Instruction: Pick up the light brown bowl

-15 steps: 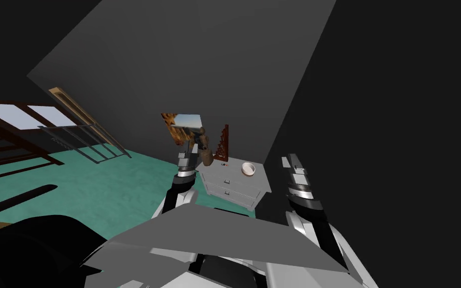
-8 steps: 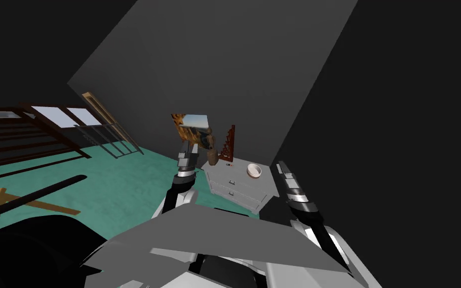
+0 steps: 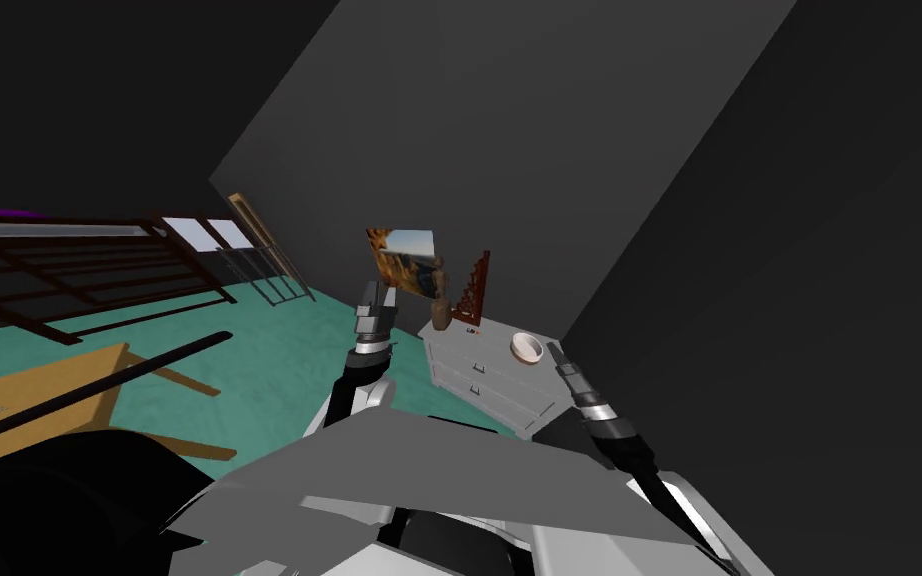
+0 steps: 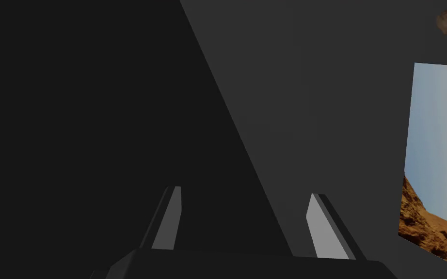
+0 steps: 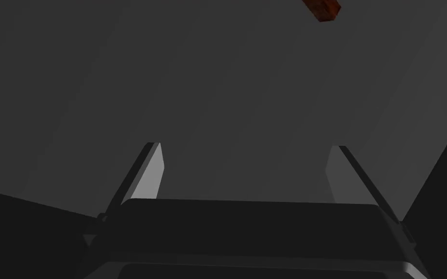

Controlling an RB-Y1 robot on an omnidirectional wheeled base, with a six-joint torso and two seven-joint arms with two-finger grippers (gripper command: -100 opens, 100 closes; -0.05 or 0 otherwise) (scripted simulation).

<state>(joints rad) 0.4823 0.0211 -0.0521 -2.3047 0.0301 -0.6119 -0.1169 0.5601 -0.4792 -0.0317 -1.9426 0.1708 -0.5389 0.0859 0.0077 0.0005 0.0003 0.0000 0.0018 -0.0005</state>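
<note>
Right now the light brown bowl (image 3: 528, 347) sits upright on top of a grey two-drawer cabinet (image 3: 484, 378), near the top's right-hand edge, w/ nothing gripping it.

Head view: the right gripper (image 3: 555, 351) is just beside the bowl, on its right, by the cabinet top's edge; can't tell from there whether they touch. The left gripper (image 3: 380, 296) is raised left of the cabinet, well apart from the bowl. At the back of the cabinet top stand a brown vase (image 3: 440, 314) and a dark red carved ornament (image 3: 473, 293). A landscape picture (image 3: 404, 258) is on the dark wall (image 3: 509, 150) behind. Teal floor (image 3: 269, 360), w/ a wooden table (image 3: 44, 400) far left.

Left wrist view: the left fingers (image 4: 169, 220) are spread apart w/ nothing btwn them, pointing at the dark wall. The picture and a bit of the vase lie off to one side.

Right wrist view: the right fingers (image 5: 152, 169) are also spread and empty, facing a flat dark grey surface, w/ a red-brown corner (image 5: 322, 8) well beyond the tips.
</note>
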